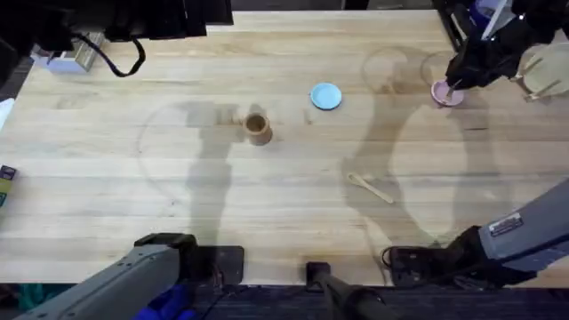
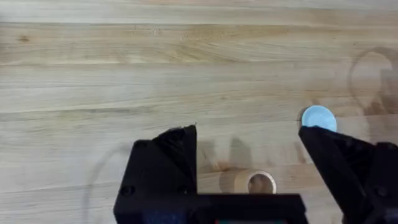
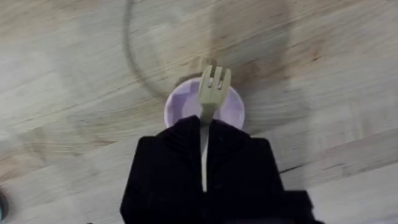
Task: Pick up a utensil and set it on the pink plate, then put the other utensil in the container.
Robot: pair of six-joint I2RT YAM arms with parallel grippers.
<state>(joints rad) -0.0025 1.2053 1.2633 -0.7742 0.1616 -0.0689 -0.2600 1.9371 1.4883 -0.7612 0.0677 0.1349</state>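
The right gripper (image 3: pixel 203 134) clamps the fork (image 3: pixel 211 93) above the pink plate (image 3: pixel 233 106). The left gripper (image 2: pixel 249 140) is open and empty.

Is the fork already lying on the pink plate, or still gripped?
Still gripped. The right gripper is shut on the fork, tines sticking out over the pink plate; whether they touch it, cannot tell.

Obstacles and free room on the table (image 1: pixel 107 178). The container (image 1: pixel 258 128) stood alone near mid-table, the blue plate (image 1: pixel 325 96) well apart to its right and farther back, the spoon (image 1: pixel 370 187) lying flat nearer the arms' bases. Wide bare wood lay open between these three. The right gripper (image 1: pixel 455 84), clamped on the fork (image 3: pixel 211 90), hung over the pink plate (image 1: pixel 447 93) at the far right.
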